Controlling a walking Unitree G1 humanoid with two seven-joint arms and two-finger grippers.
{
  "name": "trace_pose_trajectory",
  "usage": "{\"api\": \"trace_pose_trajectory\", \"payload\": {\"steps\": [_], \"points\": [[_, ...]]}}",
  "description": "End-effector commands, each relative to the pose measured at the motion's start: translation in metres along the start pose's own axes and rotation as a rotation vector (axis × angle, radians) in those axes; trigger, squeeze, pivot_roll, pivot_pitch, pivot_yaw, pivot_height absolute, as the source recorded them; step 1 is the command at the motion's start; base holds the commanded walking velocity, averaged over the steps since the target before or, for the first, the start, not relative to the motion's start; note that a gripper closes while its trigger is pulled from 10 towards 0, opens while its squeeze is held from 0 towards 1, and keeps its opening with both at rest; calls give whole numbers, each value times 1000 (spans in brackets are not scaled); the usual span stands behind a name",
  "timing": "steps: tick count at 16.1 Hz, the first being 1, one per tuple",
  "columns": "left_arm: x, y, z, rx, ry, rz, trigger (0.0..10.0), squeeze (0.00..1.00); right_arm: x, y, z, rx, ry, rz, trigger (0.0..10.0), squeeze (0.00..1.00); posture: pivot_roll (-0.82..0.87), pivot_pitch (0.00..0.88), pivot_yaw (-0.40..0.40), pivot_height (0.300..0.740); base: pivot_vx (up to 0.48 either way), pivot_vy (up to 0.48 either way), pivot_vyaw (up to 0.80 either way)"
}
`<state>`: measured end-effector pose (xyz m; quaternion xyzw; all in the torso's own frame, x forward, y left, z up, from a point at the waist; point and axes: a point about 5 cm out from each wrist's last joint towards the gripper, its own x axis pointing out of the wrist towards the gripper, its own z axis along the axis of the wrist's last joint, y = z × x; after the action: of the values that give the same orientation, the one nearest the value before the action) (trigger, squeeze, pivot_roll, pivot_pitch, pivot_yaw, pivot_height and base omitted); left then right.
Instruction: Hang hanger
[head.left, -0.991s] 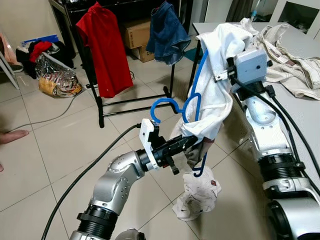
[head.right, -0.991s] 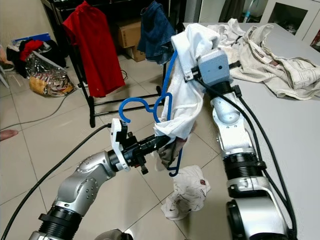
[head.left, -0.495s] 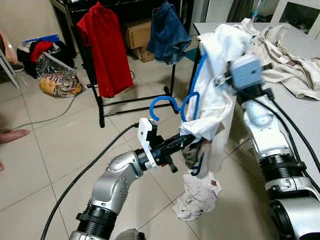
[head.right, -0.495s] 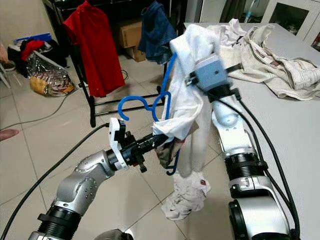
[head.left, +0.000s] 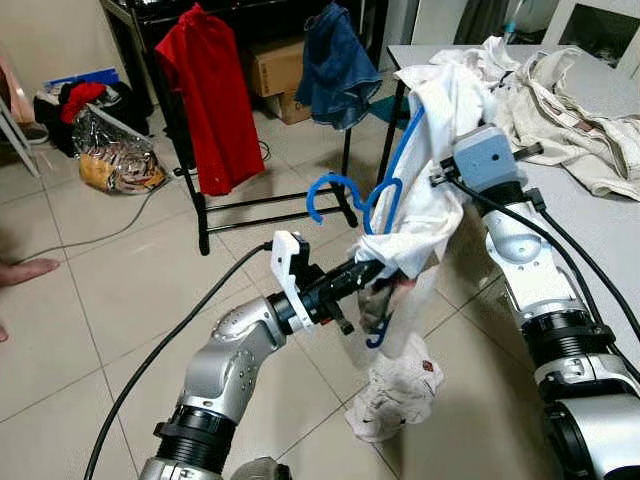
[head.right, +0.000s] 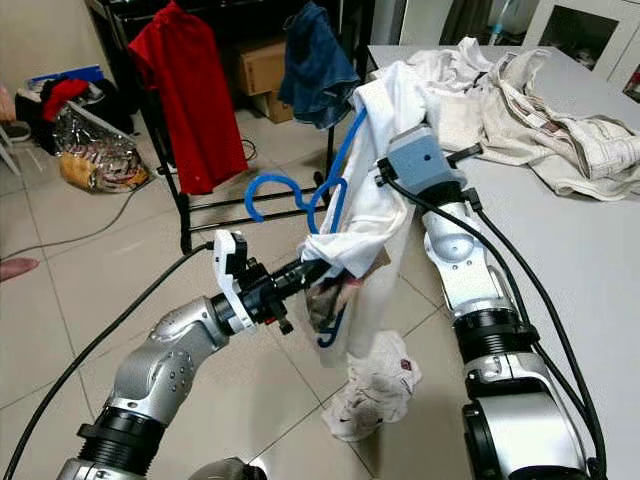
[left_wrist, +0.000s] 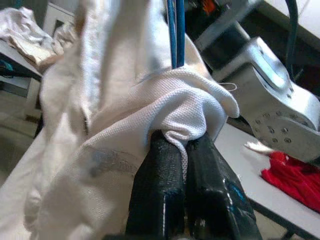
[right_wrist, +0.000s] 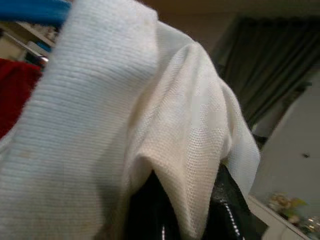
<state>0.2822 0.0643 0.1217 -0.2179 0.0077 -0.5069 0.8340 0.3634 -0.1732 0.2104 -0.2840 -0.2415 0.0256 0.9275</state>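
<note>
Left eye view shows a blue hanger (head.left: 385, 190) carrying a white garment (head.left: 425, 180), held in the air between the two arms, above the tiled floor (head.left: 120, 290) and just off the edge of the grey table (head.left: 610, 230). The left gripper (head.left: 372, 270) reaches in from below and to the left, its black fingers (left_wrist: 172, 190) pinched narrow on a bunched fold of the white cloth right beside the hanger's lower bar. The right gripper (right_wrist: 187, 210) comes in from the table side higher up, its two fingers clamped on another fold of the same cloth near the hanger's top. The hanger's long axis runs steeply, almost upright, and its hook (head.left: 330, 192) curls out to the left, toward the black clothes rack (head.left: 190, 190) holding a red shirt (head.left: 210, 100) and a denim piece (head.left: 335, 70).
</note>
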Motion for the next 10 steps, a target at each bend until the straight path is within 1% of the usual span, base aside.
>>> {"api": "trace_pose_trajectory", "payload": {"steps": [1,3,5,7,8,10], "points": [[3,3,10,8,-42,10,10000,0,1,-7,1,-27,-5,-48,10000,0,16,0,37,723,0,0,0],[3,4,12,5,-51,24,10000,0,0,-9,3,-51,-17,-71,10000,0,20,0,34,723,0,0,0],[4,8,16,-4,-81,61,10000,0,-1,-5,3,-83,-14,-54,10000,0,16,0,34,723,0,0,0],[7,12,25,-9,-122,93,10000,0,-3,0,3,-108,-16,-42,10000,0,12,0,33,723,0,0,0],[8,13,28,-16,-134,98,10000,0,-3,-1,3,-117,-17,-52,10000,0,12,0,34,723,0,0,0],[8,17,30,-40,-154,124,10000,0,-3,-9,5,-124,-22,-107,10000,0,11,0,34,723,0,0,0]]}}
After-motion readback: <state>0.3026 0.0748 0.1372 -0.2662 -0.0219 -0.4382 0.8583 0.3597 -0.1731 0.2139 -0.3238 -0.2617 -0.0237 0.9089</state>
